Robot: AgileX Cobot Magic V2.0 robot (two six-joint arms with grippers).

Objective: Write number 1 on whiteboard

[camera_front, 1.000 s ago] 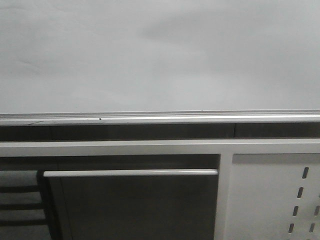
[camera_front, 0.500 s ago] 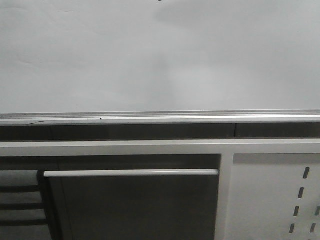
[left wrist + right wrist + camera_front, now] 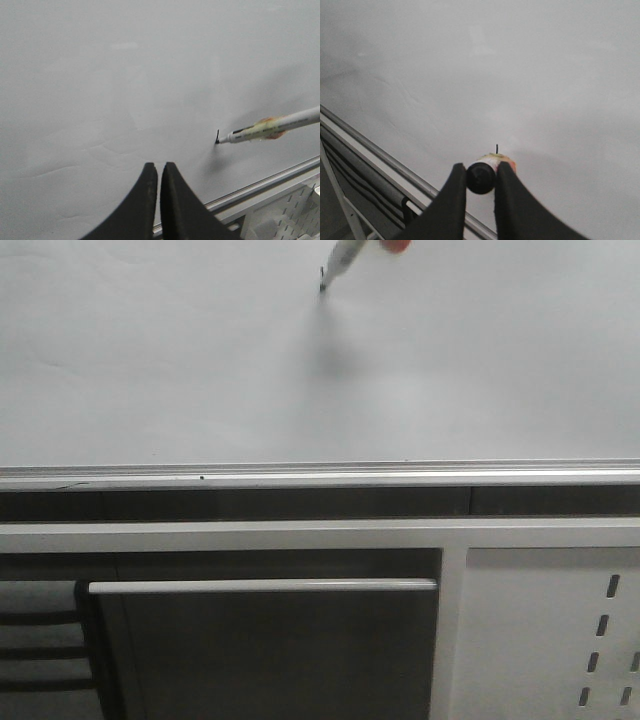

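The whiteboard fills the upper front view, with a silver rail along its lower edge. My right gripper is shut on the rear end of a white-barrelled marker. The marker enters the front view at the top edge, its black tip on the board. A very short black vertical stroke, the number 1, stands at the tip; it also shows in the right wrist view. My left gripper is shut and empty, held off the board to the left of the marker.
Below the rail are a white frame, a horizontal handle bar and a white perforated cabinet panel at the lower right. Dark slats show at the lower left.
The marker has come down into the front view from the top edge. Its tip now rests on the board, with a short black mark and a shadow below it.
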